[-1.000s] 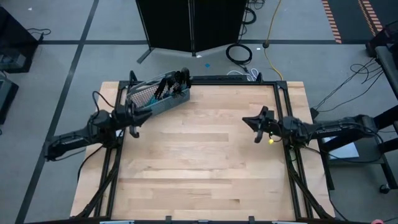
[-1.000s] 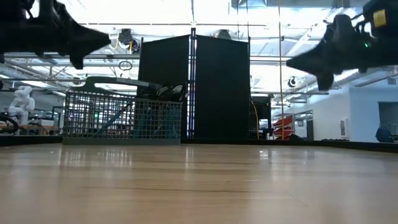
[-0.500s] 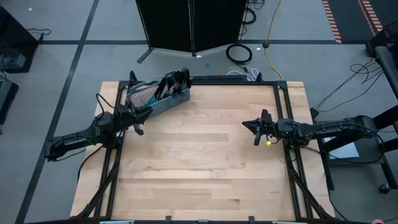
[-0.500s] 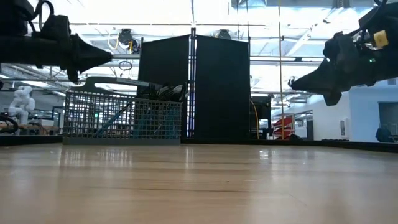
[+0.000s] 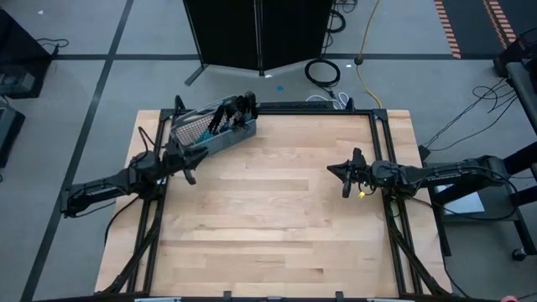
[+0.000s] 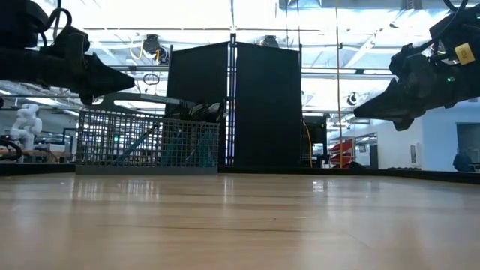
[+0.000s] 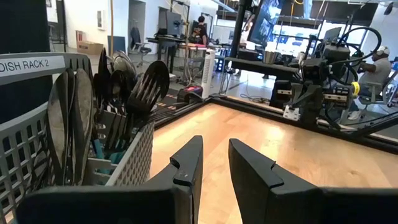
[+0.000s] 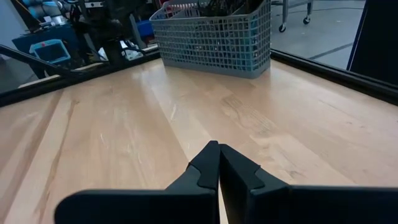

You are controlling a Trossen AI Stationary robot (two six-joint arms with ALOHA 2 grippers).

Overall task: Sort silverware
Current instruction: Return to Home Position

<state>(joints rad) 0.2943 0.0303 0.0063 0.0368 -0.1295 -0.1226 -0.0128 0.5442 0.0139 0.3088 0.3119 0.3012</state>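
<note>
The silverware [image 7: 118, 87] stands in the grey mesh basket [image 5: 201, 134] at the table's far left corner, dark heads up and blue handles down inside it; the low view shows it there too [image 6: 196, 112]. My left gripper [image 5: 200, 153] hovers just on the near side of the basket, pointing level, open by a narrow gap [image 7: 214, 155], with nothing between its fingers. My right gripper [image 5: 330, 168] hangs shut [image 8: 217, 162] above the table's right half, pointing toward the basket [image 8: 214, 31] and tipped slightly down.
Bare wood [image 5: 268, 218] stretches between the two arms and to the near edge. Black frame rails [image 5: 315, 106] run along the table's far and side edges. A black cabinet [image 6: 232, 105] stands beyond the far edge. People [image 7: 199, 28] are in the room beyond.
Both grippers have sunk a little toward the table. The left has come to point level beside the basket, and the right has tipped its fingers further down. Neither has opened or shut. The basket and silverware have stayed put.
</note>
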